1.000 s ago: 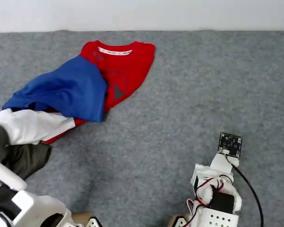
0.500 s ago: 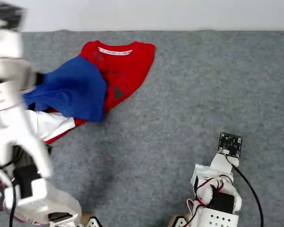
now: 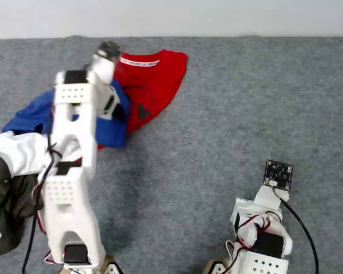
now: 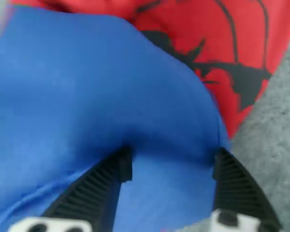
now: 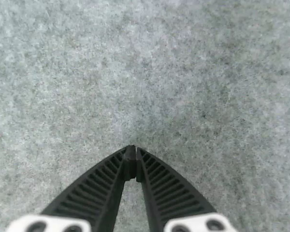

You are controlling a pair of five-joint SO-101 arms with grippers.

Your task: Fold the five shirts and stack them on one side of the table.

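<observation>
1. left gripper (image 4: 171, 162) hangs spread wide with nothing held; the blue shirt (image 4: 87, 96) lies directly beneath its jaws.
2. the blue shirt overlaps the red shirt (image 3: 154, 80) at the table (image 3: 246, 114)'s far left.
3. right gripper (image 5: 134, 166) is pressed closed, empty, well apart from both shirts.

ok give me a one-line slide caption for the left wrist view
Open left gripper over the blue shirt, which lies across the printed red shirt on the grey table.

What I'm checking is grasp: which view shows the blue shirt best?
Left wrist view: the blue shirt lies close beneath the open left pincer. In the high view the left arm hides part of it. The right wrist view faces grey mat.
</observation>
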